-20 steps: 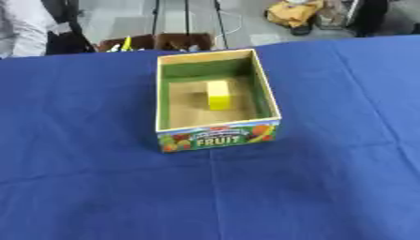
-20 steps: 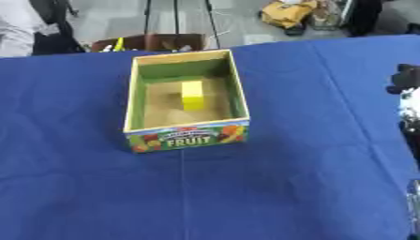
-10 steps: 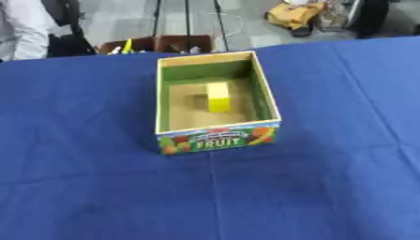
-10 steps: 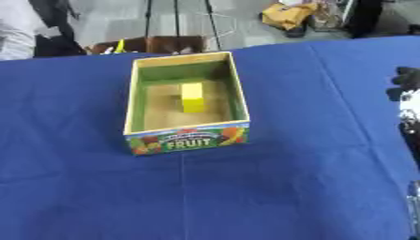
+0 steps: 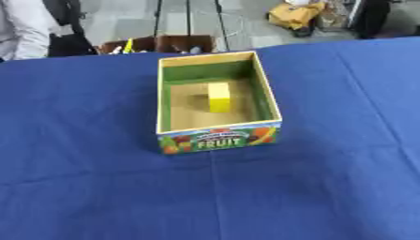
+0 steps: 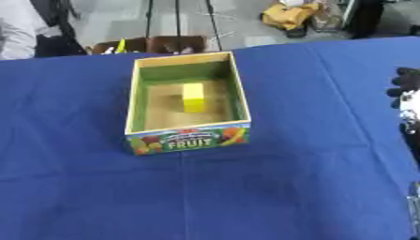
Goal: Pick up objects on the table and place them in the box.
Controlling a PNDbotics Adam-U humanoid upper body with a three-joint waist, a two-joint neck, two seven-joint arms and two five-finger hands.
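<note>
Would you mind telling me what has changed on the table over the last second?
Nothing visibly changed. The yellow block lies in the box as before, the blue cloth is the same, and the right hand stays at the right edge of the right eye view.

Right robot hand (image 6: pixel 406 89) cut off by edge.
</note>
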